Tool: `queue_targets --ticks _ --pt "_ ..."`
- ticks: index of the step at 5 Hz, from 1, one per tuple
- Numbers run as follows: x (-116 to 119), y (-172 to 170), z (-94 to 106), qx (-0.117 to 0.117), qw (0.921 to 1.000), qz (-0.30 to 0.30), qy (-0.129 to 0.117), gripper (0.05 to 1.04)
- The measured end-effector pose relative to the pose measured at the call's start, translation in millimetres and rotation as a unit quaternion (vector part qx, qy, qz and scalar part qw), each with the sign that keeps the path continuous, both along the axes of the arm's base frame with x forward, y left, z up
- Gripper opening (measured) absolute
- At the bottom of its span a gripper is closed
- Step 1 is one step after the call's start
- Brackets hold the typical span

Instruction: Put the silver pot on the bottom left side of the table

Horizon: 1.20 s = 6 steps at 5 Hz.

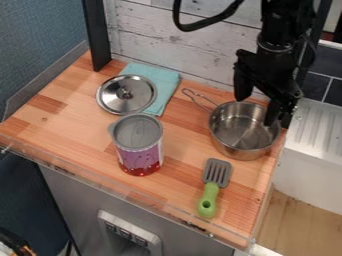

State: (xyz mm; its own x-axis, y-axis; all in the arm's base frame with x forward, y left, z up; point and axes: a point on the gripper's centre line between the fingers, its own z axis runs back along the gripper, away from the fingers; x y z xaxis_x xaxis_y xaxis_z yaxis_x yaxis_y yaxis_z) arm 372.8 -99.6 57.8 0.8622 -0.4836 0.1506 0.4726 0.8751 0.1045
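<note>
Table: wood top; target is its bottom left side, the front-left stretch left of the canister.
Black arm: upper right, gripper hanging over the pot's back right, fingers spread apart, nothing clenched.
Silver pot: upright at the table's right side, not at target; wire handle points back left.
Step in hand: judged to be getting a grip on the pot. Best taken at the wall, one finger inside and one outside, lowered straight so the rim isn't knocked; close firmly, check it holds, then lift level. Off-centre hold could let the pot tip or swing.
Carry: should go high enough to clear the canister, then set down flat, handle kept off the front edge.
Pot contents: bare metal inside, no food seen; one fingertip over or in the opening, contact can't tell.
Canister: purple and red, upright, grey top on, contents hidden.
Cloth: teal, back left, partly under the lid.
Lid: metal, knob up.
Spatula: green handle, in front of pot.
</note>
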Motion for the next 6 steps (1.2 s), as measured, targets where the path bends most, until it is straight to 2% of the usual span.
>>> queue_targets --ticks 1,3,5,6 --pt "-8 -10 -2.8 -0.001 0.9998 -0.012 0.014 1.000" --pt "-40 -7 -23.7 0.015 0.9970 -0.004 0.076 1.001" --pt "-43 -1 -26.7 0.030 0.9965 -0.003 0.078 1.001" --pt "-42 0 -39.9 0.038 0.9950 -0.002 0.092 0.961"
